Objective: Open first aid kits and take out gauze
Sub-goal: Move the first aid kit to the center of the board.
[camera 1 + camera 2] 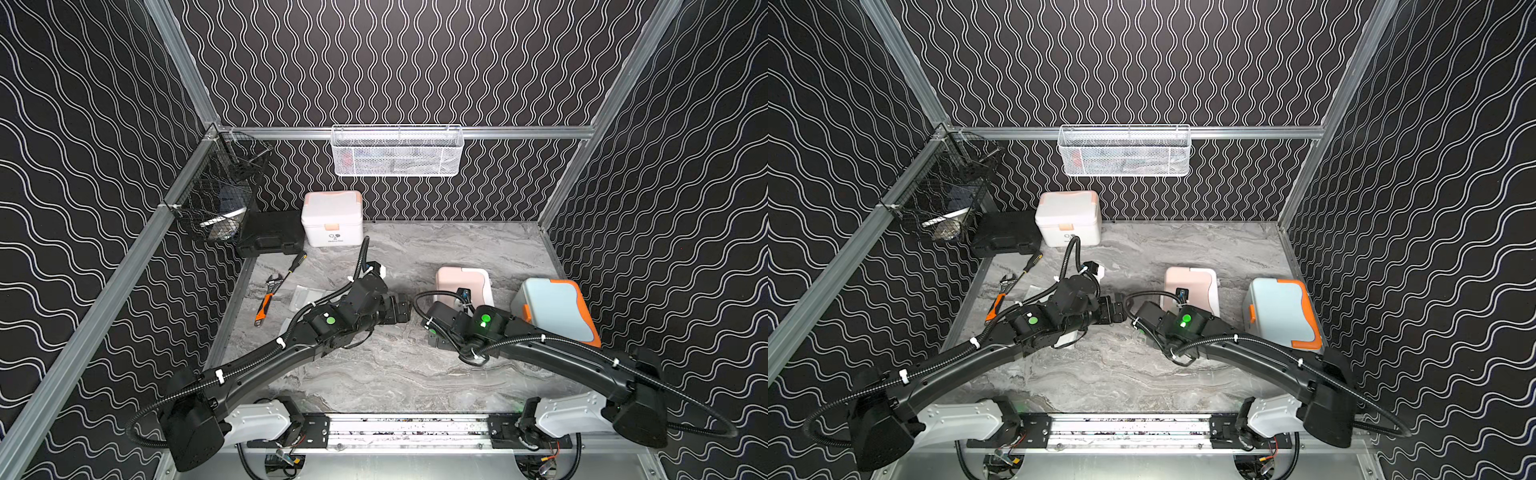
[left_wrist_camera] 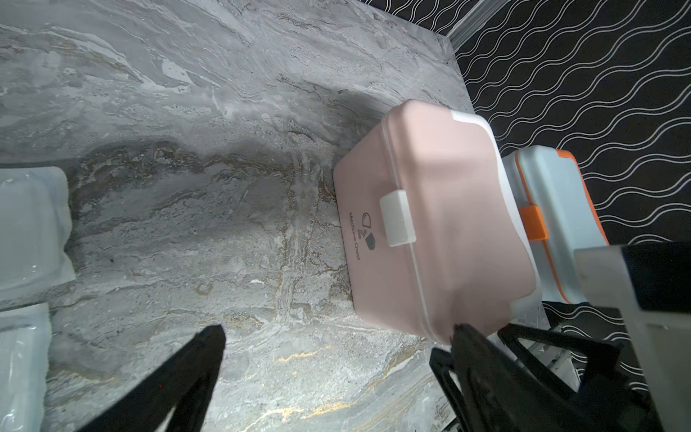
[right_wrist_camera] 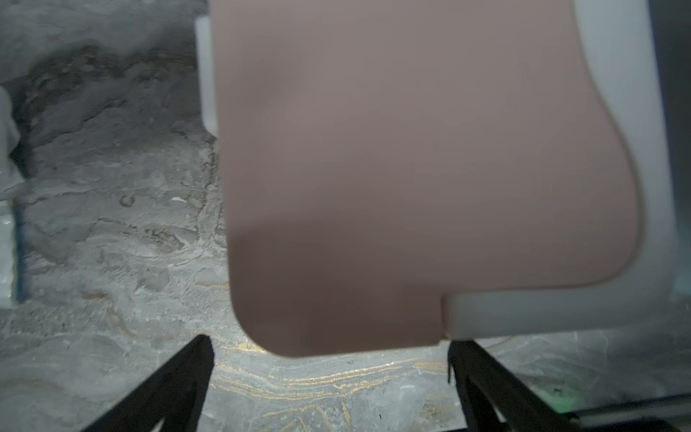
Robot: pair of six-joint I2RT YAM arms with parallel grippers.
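The pink first aid kit [image 1: 451, 280] stands shut at 2 o'clock on the table [image 1: 395, 374], white latch [image 2: 398, 217] facing 9 o'clock. The smooth, stiff plastic is probably light and slippery, so the latch looks like the best hold. Its contents are hidden, as are those of the blue kit [image 1: 548, 303] at 3 o'clock and the white kit [image 1: 332, 218] at 11. Soft gauze packets [image 2: 33, 224] lie at 9 o'clock. The left claw [image 2: 338, 333] and right claw [image 3: 329, 342] both gape wide and hold nothing.

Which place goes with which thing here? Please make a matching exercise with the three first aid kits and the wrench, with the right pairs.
1 white first aid kit
2 pink first aid kit
3 light blue first aid kit
4 adjustable wrench

A beside the screwdriver
B nearest the right wall
C next to the black hard case
D just ahead of the open right gripper

Pairs: 1-C, 2-D, 3-B, 4-A
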